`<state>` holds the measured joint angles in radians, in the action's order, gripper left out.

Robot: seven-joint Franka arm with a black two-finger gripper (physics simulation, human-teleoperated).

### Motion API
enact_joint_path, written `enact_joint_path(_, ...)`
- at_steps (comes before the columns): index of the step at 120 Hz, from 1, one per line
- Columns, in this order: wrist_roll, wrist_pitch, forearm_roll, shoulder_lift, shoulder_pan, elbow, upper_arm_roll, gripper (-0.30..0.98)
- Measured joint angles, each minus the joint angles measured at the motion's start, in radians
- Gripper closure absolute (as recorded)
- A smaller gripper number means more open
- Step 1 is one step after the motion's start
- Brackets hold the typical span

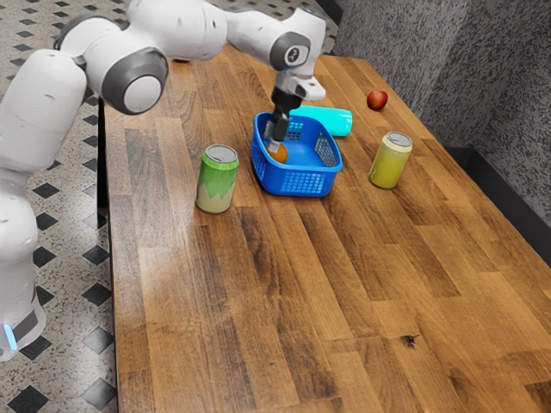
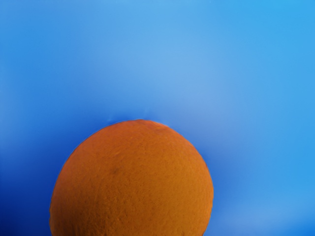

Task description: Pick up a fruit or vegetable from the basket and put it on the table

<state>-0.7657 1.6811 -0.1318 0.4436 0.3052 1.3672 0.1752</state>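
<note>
We have the gripper (image 1: 275, 144), how wide we cannot tell, just above the orange (image 1: 280, 155) in the basket (image 1: 294, 184), toward the bench (image 1: 258, 310) edge at the exterior view's left.

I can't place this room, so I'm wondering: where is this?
Perhaps a plain lab-like room, computer-rendered: a white robot arm over a wooden table, patterned floor, rough grey walls.

Arm (image 1: 176, 27) outstretched — hand (image 1: 282, 101) downward
</note>
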Motion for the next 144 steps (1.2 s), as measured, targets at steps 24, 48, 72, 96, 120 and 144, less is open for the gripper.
enact_joint_path(24,0.058,0.001,-0.006,0.018,-0.006,-0.009,-0.002,0.01)
enact_joint_path(48,0.099,0.002,-0.007,0.039,-0.008,-0.009,-0.002,0.0)
enact_joint_path(72,0.127,0.002,-0.005,0.042,-0.008,-0.009,-0.002,0.19)
enact_joint_path(96,0.147,0.005,0.0,0.042,-0.01,-0.01,-0.004,0.28)
enact_joint_path(120,0.161,0.007,0.002,0.042,-0.011,-0.01,-0.005,0.29)
enact_joint_path(144,0.172,0.008,0.002,0.043,-0.012,-0.01,-0.008,0.3)
